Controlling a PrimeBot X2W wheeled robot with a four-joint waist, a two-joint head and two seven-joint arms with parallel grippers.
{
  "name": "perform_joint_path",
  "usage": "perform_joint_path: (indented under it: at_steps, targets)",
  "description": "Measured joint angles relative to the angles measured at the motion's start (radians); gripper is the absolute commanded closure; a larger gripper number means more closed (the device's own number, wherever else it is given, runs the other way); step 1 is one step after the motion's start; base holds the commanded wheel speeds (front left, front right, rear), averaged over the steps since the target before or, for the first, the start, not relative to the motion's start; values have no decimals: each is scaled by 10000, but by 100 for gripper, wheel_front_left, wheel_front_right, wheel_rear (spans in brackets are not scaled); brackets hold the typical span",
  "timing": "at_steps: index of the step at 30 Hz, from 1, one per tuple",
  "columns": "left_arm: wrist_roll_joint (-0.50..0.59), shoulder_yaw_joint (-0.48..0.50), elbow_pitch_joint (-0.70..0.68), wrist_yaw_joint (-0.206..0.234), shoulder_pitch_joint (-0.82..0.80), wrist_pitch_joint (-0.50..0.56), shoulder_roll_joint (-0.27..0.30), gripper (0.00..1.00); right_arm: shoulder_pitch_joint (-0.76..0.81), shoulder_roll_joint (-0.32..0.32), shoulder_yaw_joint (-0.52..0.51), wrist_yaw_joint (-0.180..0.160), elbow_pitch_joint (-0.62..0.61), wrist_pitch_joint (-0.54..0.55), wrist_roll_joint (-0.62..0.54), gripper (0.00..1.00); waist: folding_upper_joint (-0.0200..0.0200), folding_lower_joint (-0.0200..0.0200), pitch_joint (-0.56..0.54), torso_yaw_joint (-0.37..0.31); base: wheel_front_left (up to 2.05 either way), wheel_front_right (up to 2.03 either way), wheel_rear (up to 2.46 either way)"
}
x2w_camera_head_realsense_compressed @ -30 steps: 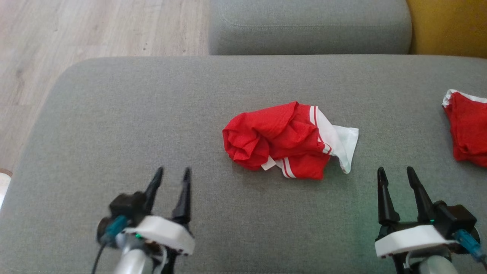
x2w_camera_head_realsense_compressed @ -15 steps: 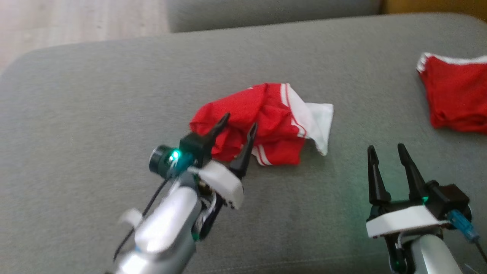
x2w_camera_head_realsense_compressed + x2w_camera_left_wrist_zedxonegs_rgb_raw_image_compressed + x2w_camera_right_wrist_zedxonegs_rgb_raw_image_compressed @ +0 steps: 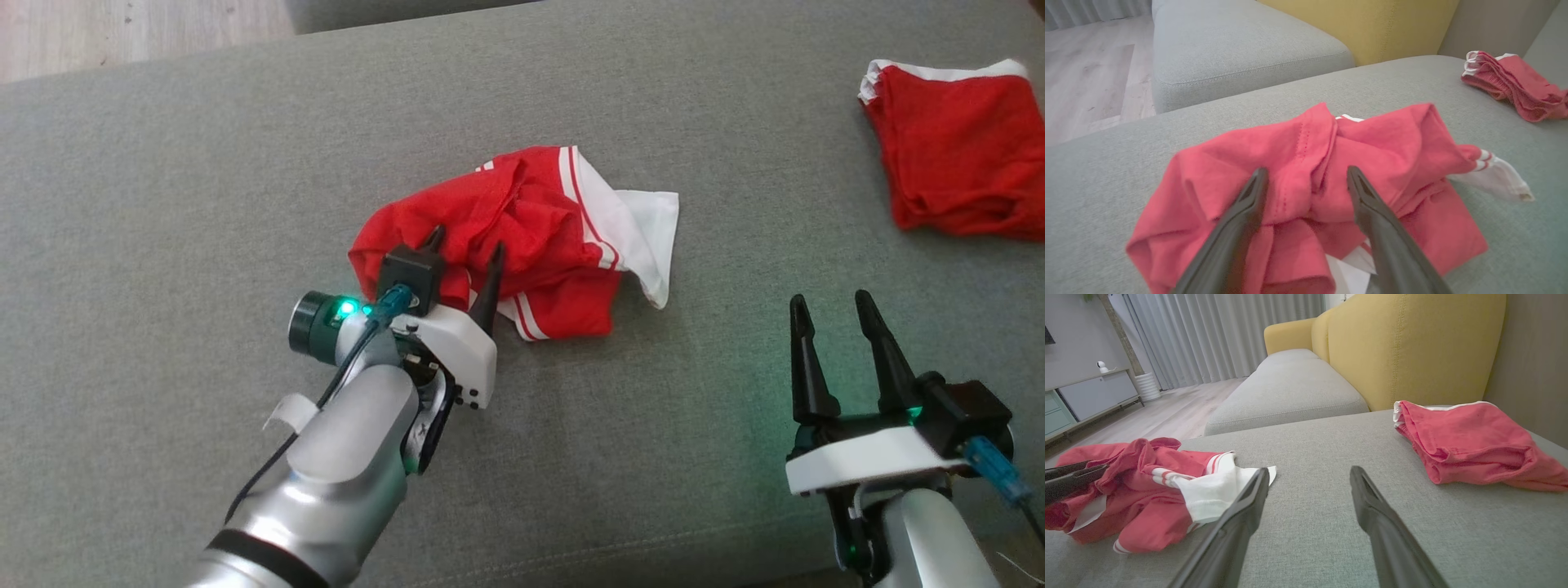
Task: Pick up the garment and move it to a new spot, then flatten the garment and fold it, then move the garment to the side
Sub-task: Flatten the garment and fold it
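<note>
Located the garment (image 3: 522, 245) at centre of the head view, crumpled red with white striped trim, lying on the grey sofa cushion (image 3: 163, 204). Logged its long axis as running lower left to upper right of that frame, red bulk toward the left, white flap (image 3: 649, 233) pointing off to the right. Placed the left hand (image 3: 465, 242) at the lower-left end of the heap, tips overlapping the red cloth in the head view. In the left wrist view, saw both fingers (image 3: 1249, 196) straddling a raised fold of the cloth directly ahead, up-frame. Read the left hand as released, jaws wide, nothing pinched between them (contact between tips and cloth hard to confirm from these angles). Placed the right hand (image 3: 829, 299) at lower right of the head view, likewise released and empty, well apart from the red bulk, with the white flap up-frame and to its left. Checked this against the right wrist view: heap at left of frame, bare cushion straight ahead of the jaws. Noted a second red garment (image 3: 955, 155) at upper right of the head view, lying flatter, well apart from both hands; judged not the target. Judged the left arm clearly the nearer, so the pickup likely to turn on closing over the fold straight ahead of its fingers. Flagged risk of catching only the top layer and dragging the heap rather than lifting it.
</note>
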Motion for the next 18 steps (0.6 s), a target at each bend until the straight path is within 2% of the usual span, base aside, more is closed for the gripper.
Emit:
perform_joint_path:
  at_steps: [3,4,5,9,10,18]
  targets:
    - [-132,-150,98,249,-157,-10,0,2,-56,0,19,0,0,0,15,0,0,0,0,59,0,0,0]
    - [-228,-159,92,322,-194,-10,-4,20,-91,0,23,0,0,0,15,0,0,-1,-3,79,0,0,0]
    - [-272,-165,77,393,-220,-10,-2,51,-129,0,27,0,0,0,15,0,0,-1,-5,98,0,0,0]
    - [-272,-169,-42,497,-260,-12,-2,93,-150,0,40,0,-23,0,15,0,0,-1,-14,150,0,0,0]
    - [-272,-163,-61,571,-260,-12,-2,100,-150,0,40,0,-23,0,15,0,0,-1,-21,158,0,0,0]
    - [-265,8,-92,750,-254,-12,-8,100,-148,0,69,0,27,0,15,0,0,-1,-116,140,0,0,0]
